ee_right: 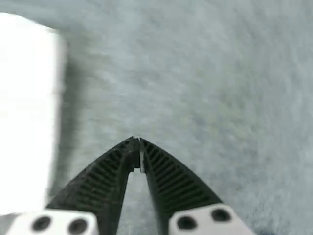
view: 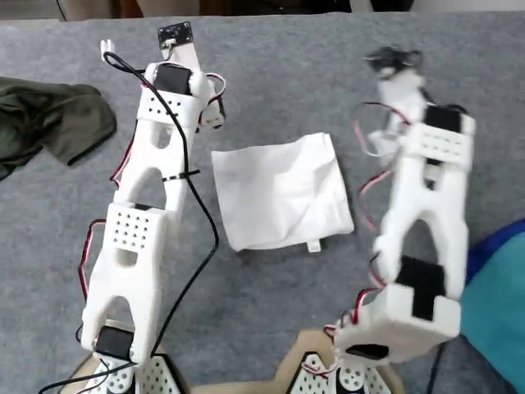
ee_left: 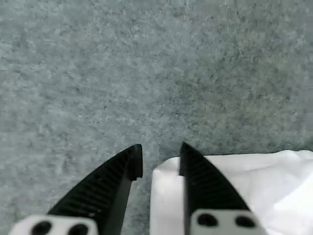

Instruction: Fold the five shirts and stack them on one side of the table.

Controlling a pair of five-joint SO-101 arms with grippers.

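Note:
A white shirt (view: 283, 193), folded into a rough square, lies in the middle of the grey table. My left gripper (view: 215, 115) hangs just past the shirt's far left corner. In the left wrist view the left gripper (ee_left: 160, 159) is open. One finger (ee_left: 205, 191) is over the corner of the white shirt (ee_left: 254, 186) and the other is over bare table. My right gripper (view: 392, 61) is beyond the shirt's far right side. It is shut on nothing (ee_right: 136, 154) above the table, with the white shirt (ee_right: 24, 112) off to one side.
A crumpled dark green shirt (view: 49, 123) lies at the left edge of the table. Blue and teal cloth (view: 500, 287) lies at the right edge beside the right arm. Red and black cables trail along both arms. The grey table (view: 279, 74) stretches bare behind the white shirt.

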